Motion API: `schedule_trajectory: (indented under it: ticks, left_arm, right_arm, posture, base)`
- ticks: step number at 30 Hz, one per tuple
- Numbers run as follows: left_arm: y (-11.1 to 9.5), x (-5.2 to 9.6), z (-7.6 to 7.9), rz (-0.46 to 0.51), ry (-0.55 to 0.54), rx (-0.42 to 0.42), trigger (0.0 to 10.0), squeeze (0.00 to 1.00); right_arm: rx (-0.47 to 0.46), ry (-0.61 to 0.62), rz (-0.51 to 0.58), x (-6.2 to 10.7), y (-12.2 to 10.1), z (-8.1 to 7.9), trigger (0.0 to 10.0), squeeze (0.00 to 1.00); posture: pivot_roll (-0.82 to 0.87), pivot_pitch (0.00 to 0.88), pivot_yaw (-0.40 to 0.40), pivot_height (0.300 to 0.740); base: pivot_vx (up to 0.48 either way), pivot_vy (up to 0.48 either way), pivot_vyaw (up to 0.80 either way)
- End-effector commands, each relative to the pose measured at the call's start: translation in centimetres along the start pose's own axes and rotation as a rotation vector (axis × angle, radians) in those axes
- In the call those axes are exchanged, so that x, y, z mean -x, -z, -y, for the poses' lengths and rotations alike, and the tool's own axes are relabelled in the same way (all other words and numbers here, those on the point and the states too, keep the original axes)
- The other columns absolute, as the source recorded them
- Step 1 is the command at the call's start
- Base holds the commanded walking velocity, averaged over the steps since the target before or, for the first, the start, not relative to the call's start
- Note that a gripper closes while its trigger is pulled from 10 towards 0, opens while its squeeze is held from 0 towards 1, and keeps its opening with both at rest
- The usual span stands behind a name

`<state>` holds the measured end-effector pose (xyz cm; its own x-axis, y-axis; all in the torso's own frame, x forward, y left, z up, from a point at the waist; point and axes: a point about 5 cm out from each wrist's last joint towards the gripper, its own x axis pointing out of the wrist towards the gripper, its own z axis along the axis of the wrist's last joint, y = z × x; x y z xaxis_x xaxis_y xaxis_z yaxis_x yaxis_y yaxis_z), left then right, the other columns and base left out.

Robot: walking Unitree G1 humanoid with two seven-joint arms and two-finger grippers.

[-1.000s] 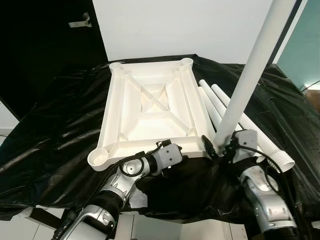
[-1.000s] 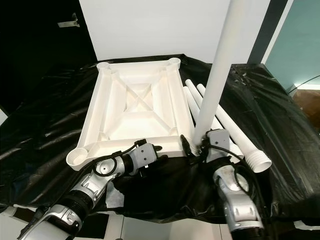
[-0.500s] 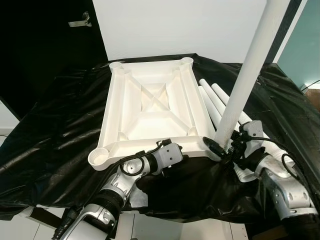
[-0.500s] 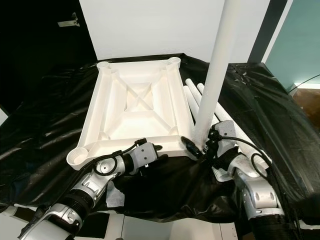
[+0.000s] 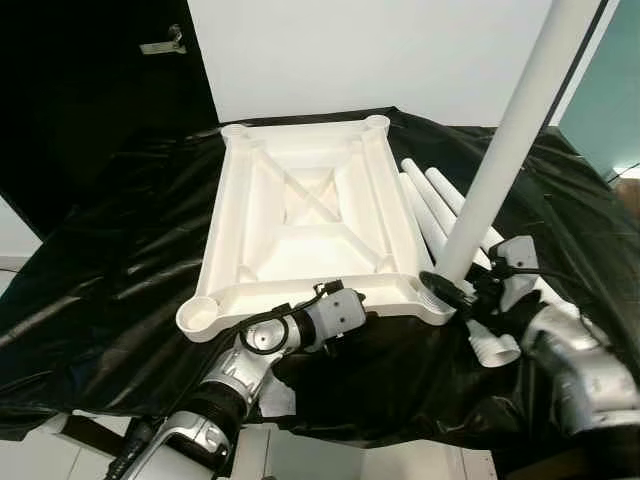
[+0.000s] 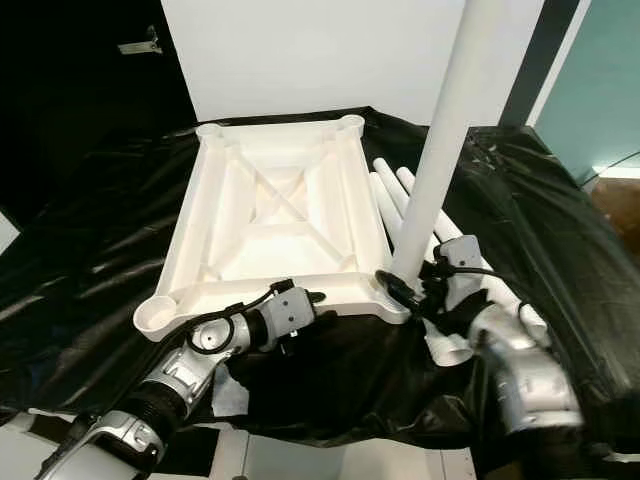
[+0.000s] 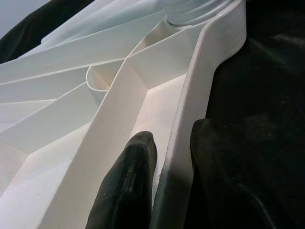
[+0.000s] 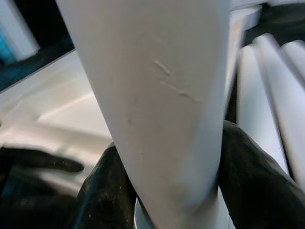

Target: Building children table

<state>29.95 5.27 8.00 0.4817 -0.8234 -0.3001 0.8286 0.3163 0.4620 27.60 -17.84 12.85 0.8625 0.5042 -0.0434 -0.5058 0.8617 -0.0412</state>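
The upside-down white plastic tabletop (image 5: 305, 225), ribbed underneath, lay on a crinkly black sheet (image 5: 110, 260). Spare table legs (image 5: 432, 205), smooth white tubes, crowded its right side, just beside the right gripper (image 5: 452, 288). That gripper was clamped on the upright table leg (image 5: 505, 150) at the near-right corner socket. The left gripper (image 7: 167, 157) pinched the tabletop's near rim, one finger on each side.
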Motion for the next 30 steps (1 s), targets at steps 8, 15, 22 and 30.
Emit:
schedule_trajectory:
  ticks: [8, 15, 22, 30]
  left_arm:
    - [3.0, 0.2, 2.8, -0.145, 0.056, 0.080, 10.0, 0.00]
    - [3.1, 0.3, 2.5, -0.152, 0.052, 0.075, 10.0, 0.00]
    - [3.0, 0.1, 2.4, -0.149, 0.048, 0.076, 10.0, 0.00]
    - [3.1, 0.0, 2.7, -0.153, 0.057, 0.080, 10.0, 0.00]
  right_arm:
    - [-0.046, 0.555, 0.080, 1.0, 1.9, -2.1, 0.0, 0.00]
    - [-0.030, 0.589, 0.080, 0.4, 1.5, -1.8, 2.9, 0.00]
    - [-0.019, 0.420, 0.091, -0.8, 1.3, -3.9, 10.0, 1.00]
    - [0.024, 0.112, 0.012, -0.1, 1.4, -2.5, 10.0, 0.00]
  posture:
    - [-0.02, 0.034, -0.027, 0.740]
    - [-0.02, 0.025, -0.026, 0.740]
    - [-0.02, 0.027, -0.027, 0.740]
    - [-0.05, 0.030, -0.016, 0.740]
  base:
    - [0.000, 0.000, 0.00]
    - [0.000, 0.000, 0.00]
    - [0.000, 0.000, 0.00]
    - [0.000, 0.000, 0.00]
